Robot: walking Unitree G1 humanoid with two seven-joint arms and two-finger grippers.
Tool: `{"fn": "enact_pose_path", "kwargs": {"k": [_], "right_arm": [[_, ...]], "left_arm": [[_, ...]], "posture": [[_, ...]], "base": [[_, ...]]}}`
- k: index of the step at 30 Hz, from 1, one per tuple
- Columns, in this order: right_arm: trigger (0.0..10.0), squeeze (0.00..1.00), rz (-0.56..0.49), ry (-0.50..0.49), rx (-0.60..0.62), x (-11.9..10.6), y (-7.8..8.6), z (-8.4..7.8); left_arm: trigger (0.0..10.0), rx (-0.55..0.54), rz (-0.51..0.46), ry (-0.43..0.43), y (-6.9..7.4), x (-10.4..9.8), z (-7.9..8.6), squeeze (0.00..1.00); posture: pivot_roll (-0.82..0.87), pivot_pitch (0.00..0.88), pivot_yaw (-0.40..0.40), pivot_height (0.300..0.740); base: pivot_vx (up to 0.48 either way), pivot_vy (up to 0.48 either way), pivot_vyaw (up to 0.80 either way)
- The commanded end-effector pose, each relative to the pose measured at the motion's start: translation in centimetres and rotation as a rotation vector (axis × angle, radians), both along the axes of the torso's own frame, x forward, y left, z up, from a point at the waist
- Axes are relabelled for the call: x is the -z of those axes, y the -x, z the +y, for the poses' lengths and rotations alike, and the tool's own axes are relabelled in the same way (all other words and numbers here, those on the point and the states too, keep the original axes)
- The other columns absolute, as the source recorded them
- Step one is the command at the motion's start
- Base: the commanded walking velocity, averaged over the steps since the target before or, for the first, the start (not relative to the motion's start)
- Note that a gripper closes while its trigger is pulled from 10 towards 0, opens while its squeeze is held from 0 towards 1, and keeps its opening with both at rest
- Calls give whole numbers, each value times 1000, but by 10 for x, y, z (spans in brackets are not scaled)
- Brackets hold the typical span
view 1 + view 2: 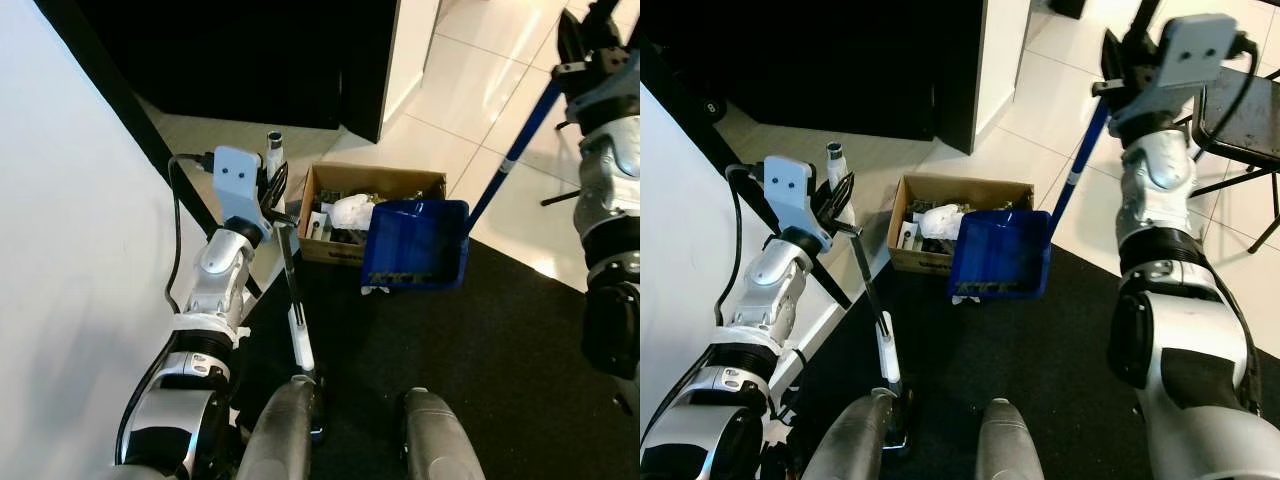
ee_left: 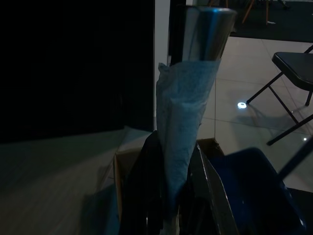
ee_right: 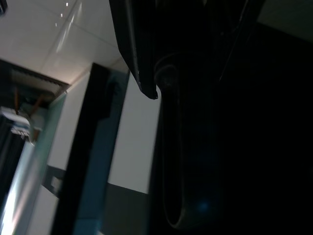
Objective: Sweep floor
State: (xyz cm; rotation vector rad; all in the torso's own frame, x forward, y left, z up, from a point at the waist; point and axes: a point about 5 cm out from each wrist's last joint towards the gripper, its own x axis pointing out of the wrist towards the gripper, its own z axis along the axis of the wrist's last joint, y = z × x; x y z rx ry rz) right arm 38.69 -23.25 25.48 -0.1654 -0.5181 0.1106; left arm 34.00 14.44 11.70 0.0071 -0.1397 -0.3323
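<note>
My left gripper (image 1: 272,186) is shut on the broom handle (image 1: 291,272). The handle has a silver top and white wrap (image 2: 183,127), and runs down to the black mat between my legs. My right gripper (image 1: 1118,72), raised at the far right, is shut on the long blue handle (image 1: 1080,165) of the blue dustpan (image 1: 1000,253). The dustpan hangs tilted against the front right of an open cardboard box (image 1: 340,178), its mouth towards the box. The box holds white crumpled trash (image 1: 352,212) and other scraps. A bit of white litter (image 1: 962,298) lies under the dustpan's lower edge.
A white wall (image 1: 70,250) runs close along my left. A dark doorway (image 1: 250,60) lies behind the box. I stand on a black mat (image 1: 480,350), with pale tiles (image 1: 470,90) beyond it. A black folding chair (image 1: 1240,110) stands at the far right.
</note>
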Motion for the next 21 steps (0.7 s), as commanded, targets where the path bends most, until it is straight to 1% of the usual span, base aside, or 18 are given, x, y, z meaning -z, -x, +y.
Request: {"fn": "enact_pose_path", "kwargs": {"k": [1,2,6,7,8,10,14,17,21], "right_arm": [[10000,0,-56,47,-12,-13,-1,8],[10000,0,-56,47,-12,-13,-1,8],[10000,0,-63,125,-49,-16,-5,25],[10000,0,-63,125,-49,-16,-5,25],[10000,0,-64,158,-58,-18,-7,32],[10000,0,-73,209,-62,-21,-9,41],[10000,0,-75,240,-67,-21,-10,47],[10000,0,-76,279,-68,-22,-11,54],[10000,0,-80,294,-58,-25,-13,58]], "left_arm": [[10000,13,-22,1,2,-3,-5,0],[10000,13,-22,1,2,-3,-5,0],[10000,17,-23,-10,2,-3,-8,0],[10000,17,-23,-10,2,-3,-8,0],[10000,8,-24,-6,1,-4,-7,0],[10000,7,-26,-8,0,-5,-7,0],[10000,6,-28,-10,0,-5,-6,0],[10000,6,-29,-16,0,-5,-6,0],[10000,4,-29,-20,1,-5,-5,0]], "posture": [[-2,72,13,740],[-2,72,13,740],[0,76,9,740],[0,76,9,740],[-1,76,8,740],[2,78,5,740],[5,86,3,740],[10,93,0,740],[12,96,-1,740]], "base": [[0,0,0],[0,0,0],[0,0,0],[0,0,0],[0,0,0],[0,0,0],[0,0,0],[0,0,0],[0,0,0]]}}
